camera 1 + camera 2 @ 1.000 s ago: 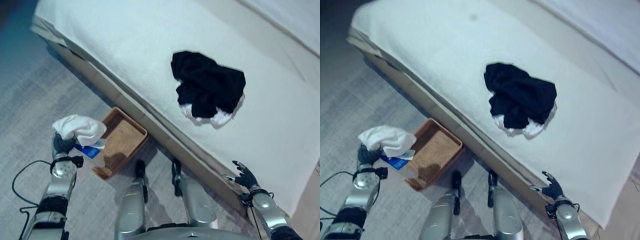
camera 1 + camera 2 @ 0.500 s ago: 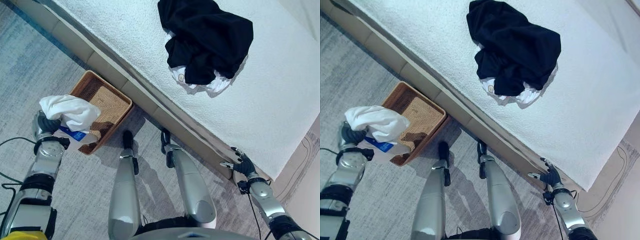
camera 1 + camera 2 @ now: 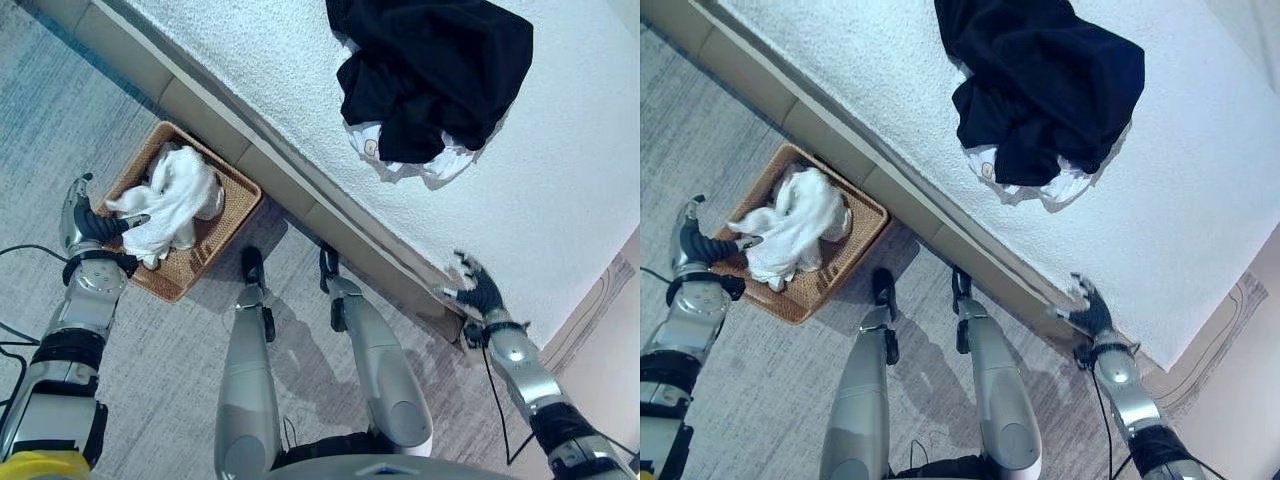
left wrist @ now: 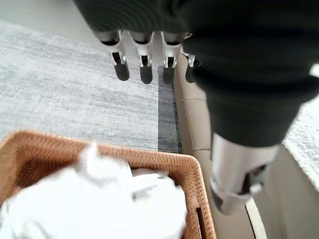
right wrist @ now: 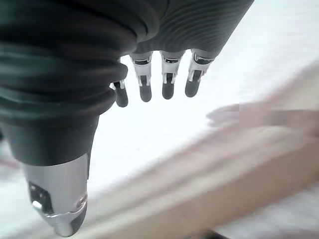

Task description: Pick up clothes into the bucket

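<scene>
White cloth (image 3: pixel 168 203): lying in the wicker basket (image 3: pixel 236 190), one end hanging over the rim; it may be slipping out.
Left hand (image 3: pixel 82 215): fingers spread, holding nothing.
Right hand (image 3: pixel 478 295): fingers spread, hovering by the bed (image 3: pixel 250 60) edge.

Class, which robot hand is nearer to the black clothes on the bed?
Right. The right robot hand hovers at the bed's edge below the black clothes; the left robot hand is by the basket.

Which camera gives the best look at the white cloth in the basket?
The left eye view: the whole white cloth shows, lying in the basket beside the left robot hand. The right eye view shows much the same. The left wrist view shows it close but cut off. The right wrist view looks at the bed.
</scene>
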You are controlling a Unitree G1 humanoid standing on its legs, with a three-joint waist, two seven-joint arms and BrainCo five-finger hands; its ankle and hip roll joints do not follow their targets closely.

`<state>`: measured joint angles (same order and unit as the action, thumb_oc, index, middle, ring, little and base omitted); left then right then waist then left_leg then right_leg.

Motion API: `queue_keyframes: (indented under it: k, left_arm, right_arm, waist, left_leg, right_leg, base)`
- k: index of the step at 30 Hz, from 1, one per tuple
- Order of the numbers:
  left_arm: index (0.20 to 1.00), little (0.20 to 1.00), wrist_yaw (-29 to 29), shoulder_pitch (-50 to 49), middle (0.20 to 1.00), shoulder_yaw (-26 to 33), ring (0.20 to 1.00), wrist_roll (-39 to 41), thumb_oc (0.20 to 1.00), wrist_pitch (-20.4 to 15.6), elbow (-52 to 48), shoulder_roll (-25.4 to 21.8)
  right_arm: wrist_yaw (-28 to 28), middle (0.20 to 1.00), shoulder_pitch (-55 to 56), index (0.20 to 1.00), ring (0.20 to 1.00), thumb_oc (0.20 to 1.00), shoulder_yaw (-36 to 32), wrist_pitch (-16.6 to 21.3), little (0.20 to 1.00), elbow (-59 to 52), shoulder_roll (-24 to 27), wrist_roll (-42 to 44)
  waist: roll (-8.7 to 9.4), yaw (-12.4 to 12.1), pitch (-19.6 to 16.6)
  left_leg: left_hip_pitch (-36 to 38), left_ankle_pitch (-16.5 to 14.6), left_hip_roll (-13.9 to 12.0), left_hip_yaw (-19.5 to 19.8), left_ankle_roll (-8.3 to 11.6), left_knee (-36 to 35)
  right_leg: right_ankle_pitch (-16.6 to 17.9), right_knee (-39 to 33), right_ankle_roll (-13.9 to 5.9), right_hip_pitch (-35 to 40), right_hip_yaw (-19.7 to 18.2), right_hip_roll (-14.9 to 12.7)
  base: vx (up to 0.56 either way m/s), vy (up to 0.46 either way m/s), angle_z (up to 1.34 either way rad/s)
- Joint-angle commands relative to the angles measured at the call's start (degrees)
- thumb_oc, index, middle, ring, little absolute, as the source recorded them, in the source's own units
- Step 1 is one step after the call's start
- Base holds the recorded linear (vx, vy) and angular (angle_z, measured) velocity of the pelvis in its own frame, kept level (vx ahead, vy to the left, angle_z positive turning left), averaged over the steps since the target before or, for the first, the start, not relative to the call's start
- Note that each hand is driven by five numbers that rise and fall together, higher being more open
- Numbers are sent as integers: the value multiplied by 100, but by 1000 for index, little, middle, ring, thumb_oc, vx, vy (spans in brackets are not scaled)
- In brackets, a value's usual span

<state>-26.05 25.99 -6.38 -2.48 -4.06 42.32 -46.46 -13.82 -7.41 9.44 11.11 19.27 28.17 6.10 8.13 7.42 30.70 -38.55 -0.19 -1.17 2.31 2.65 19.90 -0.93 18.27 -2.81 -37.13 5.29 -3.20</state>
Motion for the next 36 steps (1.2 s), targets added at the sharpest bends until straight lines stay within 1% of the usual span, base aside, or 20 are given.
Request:
queue_keyframes:
  k: [1, 4, 8, 11, 12, 13, 14, 19, 21, 22, 23, 24, 26, 29, 31, 32, 33, 34, 35, 36]
  left_arm:
    - [1000, 1000, -168, 49, 1000, 122, 1000, -301, 1000, -14, 194, -199]
    - [1000, 1000, -230, -189, 1000, 242, 1000, -229, 1000, -61, -34, 52]
    - [1000, 1000, -243, -567, 1000, 205, 1000, -84, 1000, -217, -319, 606]
    - [1000, 1000, -157, -852, 1000, -20, 1000, 95, 1000, -313, -549, 1135]
    - [1000, 1000, -111, -845, 1000, -99, 1000, 180, 1000, -346, -339, 1303]
    - [1000, 1000, -111, -845, 1000, -99, 1000, 180, 1000, -346, -339, 1303]
    - [1000, 1000, 19, -953, 1000, -394, 1000, 399, 1000, -390, -170, 1706]
    - [1000, 1000, 295, -1169, 1000, -1084, 1000, 676, 1000, -477, -19, 2241]
    - [1000, 1000, 369, -1188, 1000, -1435, 1000, 642, 1000, -483, 21, 2349]
    - [1000, 1000, 459, -1204, 1000, -1712, 1000, 648, 1000, -503, -20, 2415]
    - [1000, 1000, 479, -1173, 1000, -1841, 1000, 632, 1000, -512, -36, 2454]
    - [1000, 1000, 479, -1172, 1000, -1840, 1000, 632, 1000, -513, -36, 2456]
    - [1000, 1000, 601, -1126, 1000, -2179, 1000, 545, 1000, -529, -45, 2467]
    - [1000, 1000, 671, -1045, 1000, -2468, 1000, 530, 1000, -528, -105, 2531]
    - [1000, 1000, 757, -1022, 1000, -2553, 1000, 816, 1000, -584, -182, 2615]
    - [1000, 1000, 758, -1021, 1000, -2550, 1000, 817, 1000, -583, -182, 2619]
    - [1000, 1000, 889, -1007, 1000, -2577, 1000, 1018, 1000, -617, -298, 2673]
    - [1000, 1000, 989, -994, 1000, -2544, 1000, 1090, 1000, -632, -311, 2692]
    - [1000, 1000, 1121, -987, 1000, -2506, 1000, 1161, 1000, -649, -301, 2696]
    - [1000, 1000, 1298, -1048, 1000, -2434, 1000, 1285, 1000, -660, -350, 2774]
  right_arm:
    - [-462, 1000, -9, 1000, 1000, 1000, -292, 350, 1000, -709, 429, -254]
    - [-792, 1000, -111, 1000, 1000, 1000, -677, 425, 1000, -1370, 502, -473]
    - [-1370, 1000, -782, 1000, 1000, 1000, -981, 374, 1000, -1306, 638, -700]
    - [-1714, 1000, -1585, 1000, 1000, 1000, -937, 168, 1000, -707, 816, -666]
    - [-1792, 1000, -1964, 1000, 1000, 1000, -812, 145, 1000, -399, 889, -558]
    - [-1792, 1000, -1964, 1000, 1000, 1000, -812, 145, 1000, -399, 889, -558]
    - [-1937, 1000, -2790, 1000, 1000, 1000, -514, -10, 1000, 429, 1221, -421]
    - [-2144, 1000, -4640, 1000, 1000, 1000, 280, -307, 1000, 2377, 1859, -130]
    - [-2105, 1000, -5251, 1000, 1000, 1000, 620, -410, 1000, 3232, 2037, -18]
    - [-2049, 1000, -5754, 1000, 1000, 1000, 954, -481, 1000, 3926, 2191, 73]
    - [-1980, 1000, -5972, 1000, 1000, 1000, 1151, -515, 1000, 4256, 2256, 91]
    - [-1980, 1000, -5976, 1000, 1000, 1000, 1155, -514, 1000, 4258, 2256, 91]
    - [-1818, 1000, -6335, 1000, 1000, 1000, 1614, -611, 1000, 4745, 2309, -96]
    - [-1669, 1000, -6511, 1000, 1000, 1000, 1866, -682, 1000, 5188, 2308, -186]
    - [-1338, 1000, -6566, 1000, 1000, 1000, 2178, -812, 1000, 5503, 2280, -386]
    - [-1335, 1000, -6578, 1000, 1000, 1000, 2189, -810, 1000, 5511, 2280, -384]
    - [-1005, 1000, -6592, 1000, 1000, 1000, 2414, -843, 1000, 5586, 2327, -491]
    - [-618, 614, -6524, 614, 614, 614, 2636, -836, 614, 5556, 2361, -604]
    - [-188, 561, -6500, 561, 561, 561, 2946, -792, 561, 5440, 2402, -741]
    - [228, 216, -6458, 216, 216, 216, 3216, -760, 216, 5284, 2482, -794]
  waist:
    - [63, -21, -91]
    - [-48, -68, -91]
    - [-182, -195, -91]
    - [-288, -347, -91]
    - [-323, -386, -91]
    - [-323, -386, -91]
    - [-404, -517, -91]
    - [-593, -776, -91]
    - [-657, -881, -91]
    - [-740, -945, -91]
    - [-787, -960, -91]
    - [-788, -957, -91]
    - [-847, -998, -91]
    - [-935, -1049, -91]
    - [-993, -1107, -91]
    - [-998, -1101, -91]
    - [-1035, -1131, -91]
    - [-1035, -1139, -91]
    - [-1030, -1146, -91]
    - [-1025, -1137, -91]
  left_leg:
    - [28, -151, 81, 74, -64, 170]
    - [74, -144, 123, 89, -74, 95]
    - [154, -101, 172, 136, -76, -50]
    - [221, -25, 204, 171, -70, -242]
    - [263, 21, 207, 186, -59, -339]
    - [263, 21, 207, 186, -59, -339]
    - [358, 130, 229, 233, -41, -574]
    - [516, 436, 203, 383, 29, -1148]
    - [533, 528, 206, 474, 47, -1294]
    - [511, 576, 230, 558, 61, -1370]
    - [471, 582, 248, 595, 67, -1361]
    - [469, 582, 249, 596, 67, -1360]
    - [388, 578, 279, 637, 67, -1324]
    - [266, 597, 290, 710, 66, -1306]
    - [185, 644, 297, 790, 72, -1329]
    - [182, 644, 298, 793, 72, -1329]
    - [158, 685, 296, 850, 80, -1390]
    - [148, 709, 288, 878, 89, -1420]
    - [119, 739, 289, 902, 101, -1438]
    - [107, 784, 295, 960, 124, -1456]
  right_leg:
    - [252, -286, -455, 111, -125, -360]
    - [211, -255, -445, 127, -110, -386]
    - [200, -270, -434, 166, -74, -420]
    - [208, -306, -433, 180, -47, -441]
    - [208, -325, -430, 197, -35, -449]
    - [208, -325, -430, 197, -35, -449]
    - [215, -353, -421, 212, 6, -456]
    - [250, -496, -416, 257, 199, -486]
    - [230, -486, -412, 255, 296, -510]
    - [200, -456, -403, 228, 365, -534]
    - [171, -410, -396, 185, 404, -548]
    - [171, -410, -396, 184, 405, -549]
    - [139, -336, -381, 104, 448, -571]
    - [103, -248, -372, -9, 485, -583]
    - [85, -181, -365, -111, 509, -590]
    - [83, -179, -365, -113, 512, -592]
    - [62, -154, -363, -146, 545, -610]
    - [59, -135, -362, -173, 556, -612]
    - [53, -124, -353, -196, 570, -607]
    - [41, -110, -342, -199, 608, -615]
  base:
    - [0, 0, 0]
    - [0, 0, 0]
    - [12, -4, 3]
    - [18, -17, 5]
    - [0, 0, 0]
    - [23, -26, 7]
    - [20, -28, 8]
    - [21, -51, 19]
    - [15, -60, 23]
    - [13, -80, 31]
    - [11, -62, 28]
    - [4, -40, 26]
    - [12, -38, 26]
    - [19, -42, 15]
    - [15, -55, 9]
    - [16, -75, 9]
    - [11, -65, 9]
    - [17, -91, 9]
    - [19, -93, 7]
    - [17, -72, 5]
